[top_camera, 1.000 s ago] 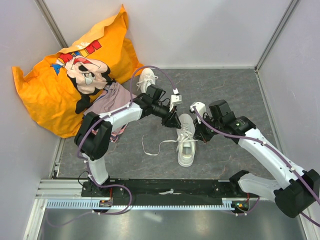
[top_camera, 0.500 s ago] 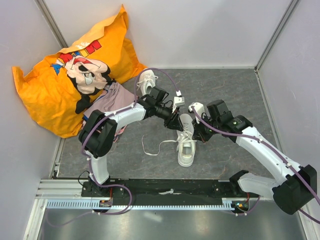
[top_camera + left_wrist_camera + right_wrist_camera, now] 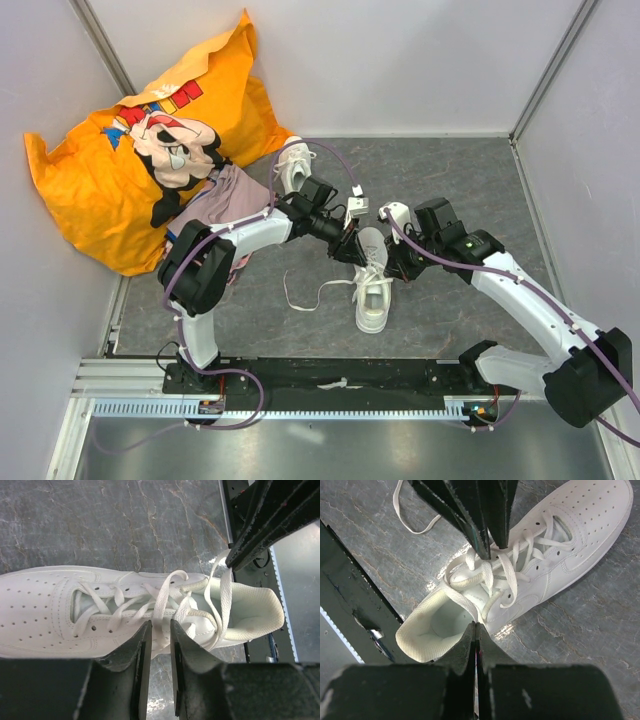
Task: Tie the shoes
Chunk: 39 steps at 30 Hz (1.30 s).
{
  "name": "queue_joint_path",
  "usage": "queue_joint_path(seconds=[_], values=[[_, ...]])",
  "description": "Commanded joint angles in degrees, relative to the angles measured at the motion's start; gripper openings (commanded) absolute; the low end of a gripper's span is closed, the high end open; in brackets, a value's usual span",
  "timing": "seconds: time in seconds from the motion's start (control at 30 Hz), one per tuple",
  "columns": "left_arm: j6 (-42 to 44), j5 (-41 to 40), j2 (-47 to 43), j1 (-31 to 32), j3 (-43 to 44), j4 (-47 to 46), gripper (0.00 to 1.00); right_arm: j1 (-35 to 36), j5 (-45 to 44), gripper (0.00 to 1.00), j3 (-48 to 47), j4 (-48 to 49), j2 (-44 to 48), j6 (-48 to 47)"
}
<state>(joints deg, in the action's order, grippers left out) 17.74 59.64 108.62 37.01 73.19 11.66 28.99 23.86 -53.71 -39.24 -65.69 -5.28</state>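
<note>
One white shoe [image 3: 372,290] lies in the middle of the grey floor, heel toward the arm bases, its laces loose. The other shoe [image 3: 293,160] lies at the back by the orange cushion. My left gripper [image 3: 159,626] hangs over the near shoe's [image 3: 60,610] lacing. Its jaws stand a narrow gap apart with a lace strand [image 3: 162,597] running in between the tips. My right gripper [image 3: 476,625] is shut on a lace end [image 3: 462,602] at the shoe's [image 3: 580,535] collar. In the left wrist view its fingers [image 3: 260,525] hold that lace taut upward.
A big orange printed cushion [image 3: 120,150] and a pinkish folded garment [image 3: 225,195] fill the back left. A loose lace [image 3: 300,298] trails on the floor left of the near shoe. White walls close in three sides; a black rail [image 3: 340,378] runs along the front.
The left gripper has slid a little toward the front and lower over the near shoe, and its jaws have narrowed. The right gripper stays shut on its lace, hardly moved.
</note>
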Motion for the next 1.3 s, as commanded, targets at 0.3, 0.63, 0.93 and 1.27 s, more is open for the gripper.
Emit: queue_joint_path(seconds=[0.3,0.63,0.93,1.27], values=[[-2.2,3.7,-1.4,0.3,0.6,-0.9,0.02,-0.6,0.8,0.00,1.5,4.3,0.5,4.6],[-9.9,1.9,-6.1,0.3,-1.8,-7.7,0.01,-0.6,2.7,0.00,2.7,6.5,-0.1,7.4],[-14.7,3.1,-8.0,0.3,-3.1,-9.4,0.01,-0.5,-0.8,0.00,7.1,15.7,1.6,19.0],[-18.7,3.4,-9.7,0.3,-6.6,-11.0,0.01,-0.7,-8.4,0.00,13.9,27.4,7.5,33.6]])
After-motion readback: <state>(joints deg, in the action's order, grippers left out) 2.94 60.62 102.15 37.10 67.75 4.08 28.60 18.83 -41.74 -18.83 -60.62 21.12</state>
